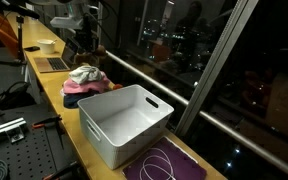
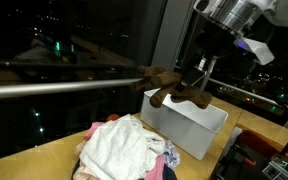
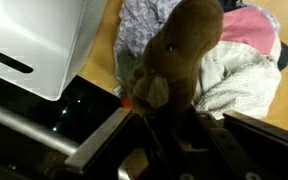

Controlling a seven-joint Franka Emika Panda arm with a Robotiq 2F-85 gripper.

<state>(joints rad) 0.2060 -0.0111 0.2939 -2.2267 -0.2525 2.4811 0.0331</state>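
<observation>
Fuzzy brown plush toy (image 2: 167, 88) in metal hand (image 2: 198, 82)

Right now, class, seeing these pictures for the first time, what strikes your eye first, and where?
A brown plush toy hangs clamped in the gripper, in mid-air. Under it lies a heap of white and pink clothes, next to a white rectangular plastic bin with handle slots.

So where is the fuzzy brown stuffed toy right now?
In the wrist view the fuzzy brown stuffed toy hangs from the shut gripper above the pile of crumpled clothes, with the white plastic bin beside it.
</observation>
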